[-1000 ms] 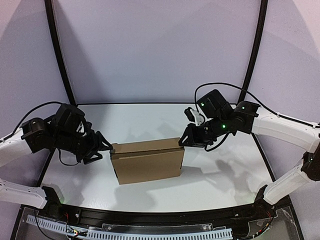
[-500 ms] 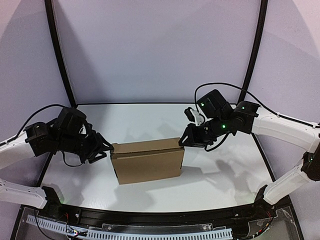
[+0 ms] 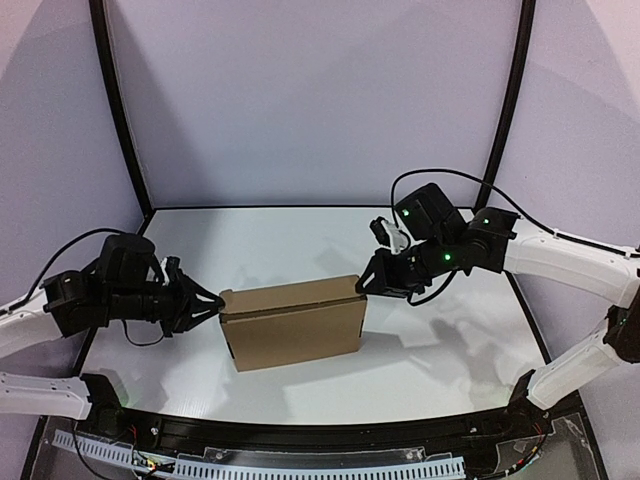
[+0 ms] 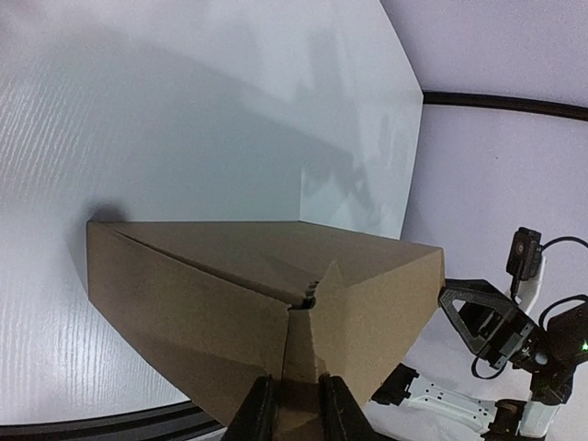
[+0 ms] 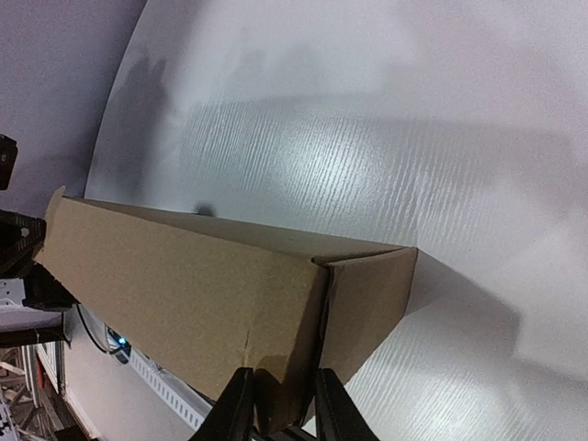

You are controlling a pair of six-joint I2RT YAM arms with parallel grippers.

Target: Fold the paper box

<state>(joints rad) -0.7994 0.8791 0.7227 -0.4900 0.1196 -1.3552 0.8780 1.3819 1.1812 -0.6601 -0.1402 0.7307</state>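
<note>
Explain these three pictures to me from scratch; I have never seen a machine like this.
Two robot arms are bolted at the near edge of a white table. The wide picture comes from a fixed camera above and behind them. The other two come from a camera on each wrist, looking along its own two fingers. On the table stands a brown cardboard paper box, folded into shape. The left gripper pinches its left end, the right gripper its right end.

No text, label or number is legible on the paper box (image 3: 292,325) or elsewhere.
</note>
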